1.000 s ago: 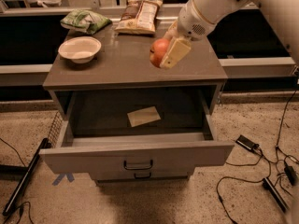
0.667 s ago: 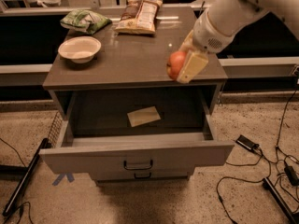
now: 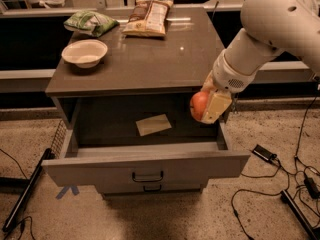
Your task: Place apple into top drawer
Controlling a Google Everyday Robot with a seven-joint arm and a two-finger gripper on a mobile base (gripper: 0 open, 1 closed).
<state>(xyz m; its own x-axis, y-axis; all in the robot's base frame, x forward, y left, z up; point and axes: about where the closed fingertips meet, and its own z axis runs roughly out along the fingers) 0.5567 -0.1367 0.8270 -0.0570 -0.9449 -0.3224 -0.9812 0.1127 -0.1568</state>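
**fig. 1. apple held over the open top drawer, before release**

the gripper (image 3: 206,107) hangs at the right end of the cabinet, just below the level of the cabinet top (image 3: 150,66). it is closed on the apple (image 3: 198,105). one cream finger (image 3: 218,106) lies flat against the fruit's right side; the opposite finger is hidden behind the apple, so contact there is presumed, not seen. the apple hangs over the right part of the top drawer (image 3: 150,160), which is pulled fully out, and appears clear of its floor and close to its right wall. a pale slip of paper (image 3: 153,124) lies flat on the drawer floor, well to the left of the apple. a white bowl (image 3: 84,52), a green bag (image 3: 90,22) and a snack bag (image 3: 149,18) rest on the cabinet top, apart from the arm.

handling note: the apple is judged firm, smooth and slightly glossy, of modest weight. being round, it may slip in a light pinch and roll once released. the soundest hold spans its widest part, as here. a low release would limit bruising and rolling.
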